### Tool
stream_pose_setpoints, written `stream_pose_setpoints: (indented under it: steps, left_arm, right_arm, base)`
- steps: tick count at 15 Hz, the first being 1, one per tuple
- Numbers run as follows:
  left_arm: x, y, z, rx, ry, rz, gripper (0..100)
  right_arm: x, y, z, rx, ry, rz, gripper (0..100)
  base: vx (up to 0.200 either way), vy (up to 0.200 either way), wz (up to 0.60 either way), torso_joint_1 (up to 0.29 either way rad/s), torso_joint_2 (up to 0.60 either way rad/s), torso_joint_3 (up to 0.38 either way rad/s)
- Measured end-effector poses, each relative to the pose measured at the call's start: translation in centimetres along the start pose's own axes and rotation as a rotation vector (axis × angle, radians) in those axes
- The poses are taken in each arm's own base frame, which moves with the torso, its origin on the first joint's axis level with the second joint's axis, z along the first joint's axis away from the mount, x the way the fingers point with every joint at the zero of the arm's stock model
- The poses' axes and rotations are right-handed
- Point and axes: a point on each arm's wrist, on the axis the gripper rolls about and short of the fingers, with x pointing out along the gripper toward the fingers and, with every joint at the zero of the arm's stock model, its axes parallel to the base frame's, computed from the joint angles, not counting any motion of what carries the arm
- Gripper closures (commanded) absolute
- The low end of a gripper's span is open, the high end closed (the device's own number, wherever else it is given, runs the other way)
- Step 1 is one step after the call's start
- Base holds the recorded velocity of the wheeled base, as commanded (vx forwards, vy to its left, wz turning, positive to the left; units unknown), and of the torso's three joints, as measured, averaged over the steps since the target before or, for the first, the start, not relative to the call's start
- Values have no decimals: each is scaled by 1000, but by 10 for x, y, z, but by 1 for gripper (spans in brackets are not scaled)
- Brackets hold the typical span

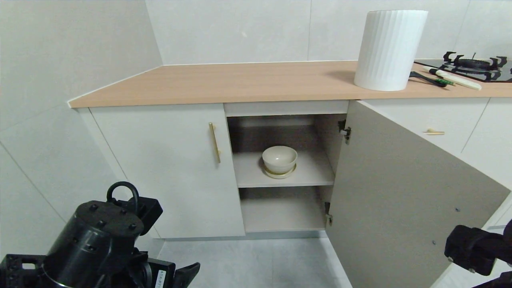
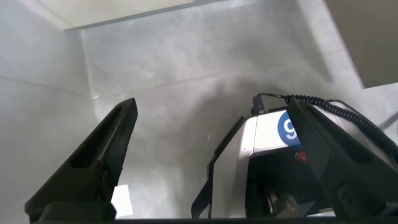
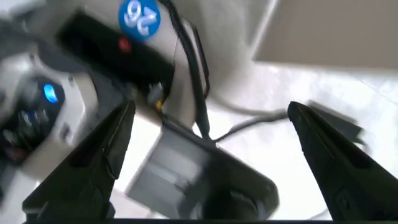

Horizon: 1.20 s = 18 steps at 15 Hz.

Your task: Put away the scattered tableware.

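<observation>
On the upper shelf (image 1: pixel 312 176) of the open white under-counter cabinet (image 1: pixel 160 168), a glossy cream ceramic bowl (image 1: pixel 279 157) sits upright, centred on a small cream plate (image 1: pixel 280 175) with a darker rim. Left gripper (image 2: pixel 211 109): jaws spread wide, nothing held. Right gripper (image 3: pixel 211 111): jaws equally wide, empty. Both are well apart from the bowl.

The upper shelf (image 1: pixel 314 171) holds a saucer (image 1: pixel 279 174) bearing a bowl (image 1: pixel 279 157).
</observation>
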Motion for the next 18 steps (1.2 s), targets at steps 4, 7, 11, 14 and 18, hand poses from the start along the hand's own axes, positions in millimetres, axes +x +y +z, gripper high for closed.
stream_pose_setpoints:
  steps: [4,7,11,14,18]
  left_arm:
    - [0,0,0,0,2,-1,0]
    - [0,0,0,0,2,-1,0]
    - [1,0,-1,2,5,-1,0]
    - [2,0,-1,2,9,1,0]
    - [3,-1,-2,4,15,0,0]
  right_arm:
    - [-14,-4,-10,-25,-28,-7,0]
    - [-20,-7,-11,-5,-65,-37,0]
    - [-26,-22,-8,96,-105,-187,0]
    - [-29,-34,-7,119,-113,-273,0]
    - [-35,-65,-5,234,-116,-445,0]
  base:
    - [0,0,0,0,0,0]
    - [0,0,0,0,0,0]
    - [0,0,0,0,0,0]
    - [0,0,0,0,0,0]
    - [0,0,0,0,0,0]
